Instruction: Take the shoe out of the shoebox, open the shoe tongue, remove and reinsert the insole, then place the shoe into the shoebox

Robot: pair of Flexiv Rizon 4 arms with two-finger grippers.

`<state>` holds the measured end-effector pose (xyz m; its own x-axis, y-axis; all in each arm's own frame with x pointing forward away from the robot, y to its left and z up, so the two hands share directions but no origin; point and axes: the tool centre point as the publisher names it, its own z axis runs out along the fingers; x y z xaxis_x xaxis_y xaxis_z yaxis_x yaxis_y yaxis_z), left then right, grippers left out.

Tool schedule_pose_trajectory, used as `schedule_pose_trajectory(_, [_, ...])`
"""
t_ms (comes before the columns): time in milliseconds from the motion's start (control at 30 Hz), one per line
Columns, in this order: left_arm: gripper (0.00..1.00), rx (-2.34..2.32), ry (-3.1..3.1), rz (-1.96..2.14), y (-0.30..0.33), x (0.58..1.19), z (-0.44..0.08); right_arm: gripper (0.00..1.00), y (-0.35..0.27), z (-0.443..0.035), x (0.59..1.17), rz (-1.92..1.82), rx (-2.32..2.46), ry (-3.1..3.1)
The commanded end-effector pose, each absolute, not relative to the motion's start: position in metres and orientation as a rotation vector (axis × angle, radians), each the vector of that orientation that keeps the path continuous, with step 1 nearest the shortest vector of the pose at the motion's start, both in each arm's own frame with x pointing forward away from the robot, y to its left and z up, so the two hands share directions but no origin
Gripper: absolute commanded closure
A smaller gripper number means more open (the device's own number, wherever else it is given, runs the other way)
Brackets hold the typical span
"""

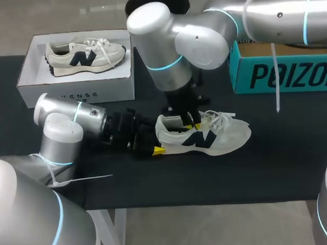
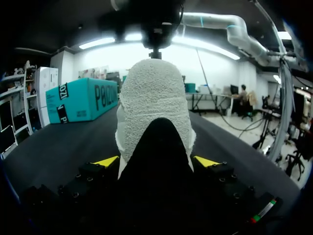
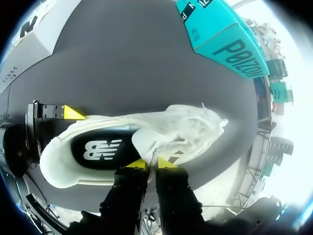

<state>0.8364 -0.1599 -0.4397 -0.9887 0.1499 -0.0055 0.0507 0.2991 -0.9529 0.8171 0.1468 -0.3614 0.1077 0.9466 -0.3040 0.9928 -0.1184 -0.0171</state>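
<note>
While the left hand is clamping the heel of the shoe to steady it on the table, the right hand, fingers nearly together, is pinching the tongue, likely to pull it open.

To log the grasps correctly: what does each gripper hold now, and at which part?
The left gripper clamps the shoe at its heel, one finger on each side. The right gripper pinches the tongue from above.
</note>
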Motion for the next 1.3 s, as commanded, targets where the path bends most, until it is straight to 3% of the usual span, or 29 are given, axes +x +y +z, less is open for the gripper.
schedule_pose_trajectory(33, [1.00, -0.193, -2.465, 1.798, -0.163, 0.835, -0.447, 1.00, 0.141, -0.350, 0.817, -0.350, 2.178, 1.941])
schedule_pose_trajectory(233, [1.00, -0.193, -2.465, 1.798, -0.163, 0.835, -0.447, 0.98, 0.138, -0.343, 0.817, -0.358, 2.170, 1.934])
schedule_pose_trajectory(267, [1.00, -0.193, -2.465, 1.798, -0.163, 0.835, -0.447, 0.66, 0.138, -0.342, 0.817, -0.360, 2.169, 1.934])
schedule_pose_trajectory(300, [1.00, -0.193, -2.465, 1.798, -0.163, 0.835, -0.447, 0.02, 0.138, -0.342, 0.817, -0.363, 2.167, 1.935])
schedule_pose_trajectory(1267, [1.00, -0.193, -2.465, 1.798, -0.163, 0.835, -0.447, 0.00, 0.156, -0.363, 0.842, -0.432, 2.048, 2.054])
schedule_pose_trajectory(1300, [1.00, -0.193, -2.465, 1.798, -0.163, 0.835, -0.447, 0.08, 0.155, -0.364, 0.841, -0.433, 2.054, 2.056])
